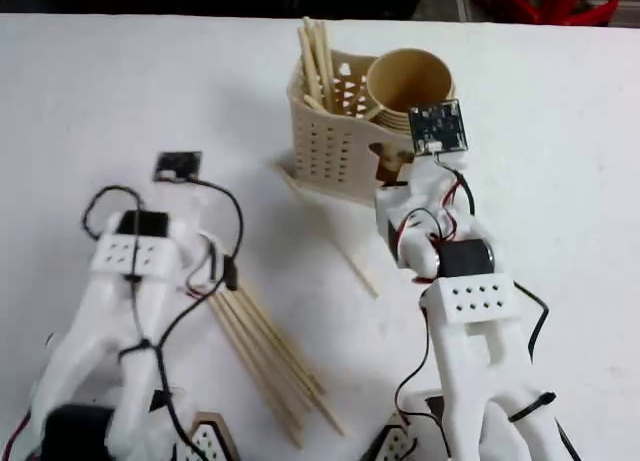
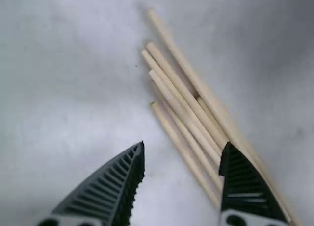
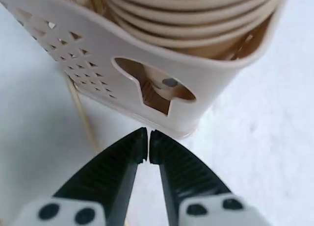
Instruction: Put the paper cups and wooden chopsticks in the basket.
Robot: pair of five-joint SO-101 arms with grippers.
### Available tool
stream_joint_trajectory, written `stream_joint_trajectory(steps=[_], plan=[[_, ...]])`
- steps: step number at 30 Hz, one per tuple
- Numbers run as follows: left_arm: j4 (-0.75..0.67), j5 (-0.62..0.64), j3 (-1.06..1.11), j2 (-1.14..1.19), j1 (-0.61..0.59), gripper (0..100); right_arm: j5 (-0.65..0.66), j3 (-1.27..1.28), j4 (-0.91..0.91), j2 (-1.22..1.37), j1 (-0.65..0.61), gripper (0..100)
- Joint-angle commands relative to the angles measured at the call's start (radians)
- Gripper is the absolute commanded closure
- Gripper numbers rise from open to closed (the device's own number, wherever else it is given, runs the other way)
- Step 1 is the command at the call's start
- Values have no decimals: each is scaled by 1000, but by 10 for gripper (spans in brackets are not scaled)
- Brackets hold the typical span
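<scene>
Your left gripper (image 2: 184, 146) is hovering with jaws apart over the loose bundle of pale wooden chopsticks (image 2: 186, 108) lying on the white table (image 2: 73, 64), while your right gripper (image 3: 148, 135) is sitting with jaws together just beside the cream perforated plastic basket (image 3: 122, 44) holding the stacked tan paper cups (image 3: 196, 15).

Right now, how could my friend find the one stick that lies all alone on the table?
Find the holey basket at the far middle of the table. From by its near corner a single chopstick slants over the white surface. It lies alone, while the other loose chopsticks lie in a bundle and upright sticks stand inside the basket.
</scene>
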Motion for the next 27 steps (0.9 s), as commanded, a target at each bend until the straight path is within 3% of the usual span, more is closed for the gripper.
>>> stream_joint_trajectory(steps=[1,8,27], plan=[[-94,64,-12,143,68,749,-11,-5,-13,-28,10,981],[-215,97,-14,357,131,748,-5,9,-16,-28,5,978],[-175,97,-350,613,136,752,-2,11,-16,-28,5,978]])
